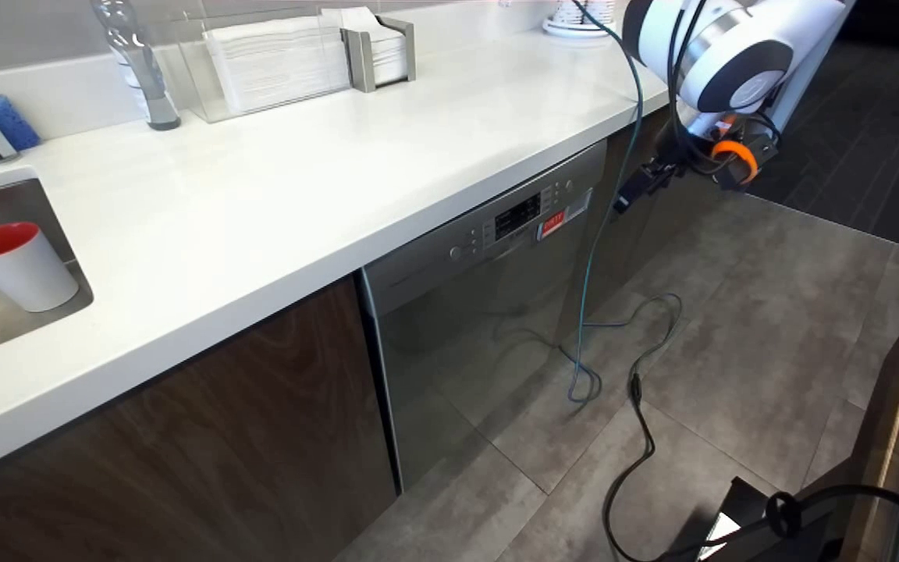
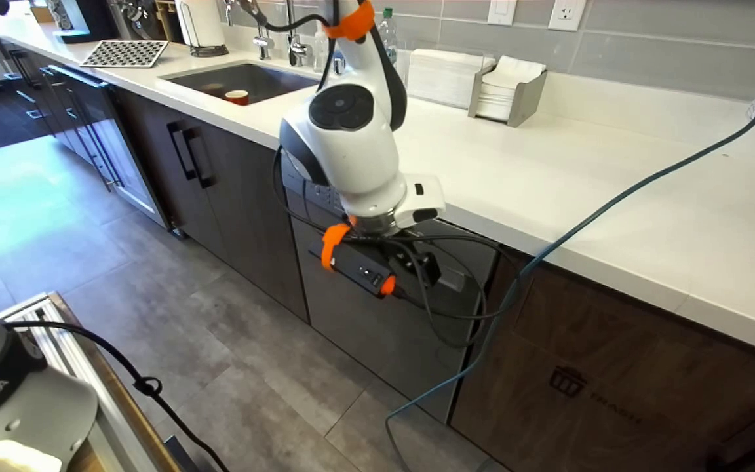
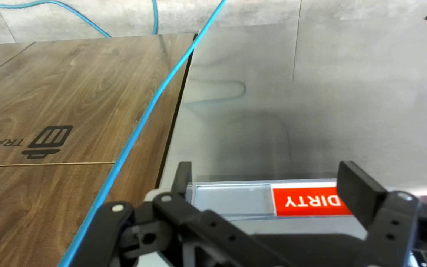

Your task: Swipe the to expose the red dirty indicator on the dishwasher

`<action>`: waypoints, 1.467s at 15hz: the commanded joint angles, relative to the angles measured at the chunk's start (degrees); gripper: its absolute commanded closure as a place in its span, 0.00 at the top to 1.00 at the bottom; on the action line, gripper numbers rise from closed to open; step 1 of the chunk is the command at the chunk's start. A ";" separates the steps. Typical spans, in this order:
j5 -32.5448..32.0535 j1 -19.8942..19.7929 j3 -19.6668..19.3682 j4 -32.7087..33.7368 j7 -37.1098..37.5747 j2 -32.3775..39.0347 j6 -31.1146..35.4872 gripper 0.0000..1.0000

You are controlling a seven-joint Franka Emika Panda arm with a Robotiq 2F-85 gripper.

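While its two fingers [image 3: 182, 178] stand wide apart, the claw [image 3: 267, 181] spans a slim tag [image 3: 270, 200] in the wrist view, and the red dirty indicator [image 3: 308, 201] shows in the gap, at about three o'clock from the gap's middle. The three-o'clock finger overlaps the indicator's end there; whether they touch, I cannot tell. A greyish panel [image 3: 234, 199] adjoins it toward nine o'clock, and the lettering "DIRTY" reads upside down. In an exterior view, the indicator lies at about eight o'clock from the claw, on the brushed-steel dishwasher [image 1: 457, 359], near its dark display [image 1: 518, 216]. A blue cable [image 3: 146, 111] crosses the wrist view from twelve o'clock to seven, in front of a wooden cabinet front [image 3: 95, 92] marked "TRASH" at nine o'clock. Above the dishwasher, in both exterior views, runs a white surface [image 1: 246, 203] carrying stacked paper towels [image 1: 282, 62].
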 commanded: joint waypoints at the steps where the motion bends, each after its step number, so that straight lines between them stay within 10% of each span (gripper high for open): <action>1: -3.79 2.25 0.79 -7.71 3.41 -6.76 1.85 1.00; 14: -10.23 12.69 1.72 -18.37 12.61 -19.10 7.56 1.00; 22: -8.49 12.32 1.57 -16.55 10.66 -17.43 6.59 1.00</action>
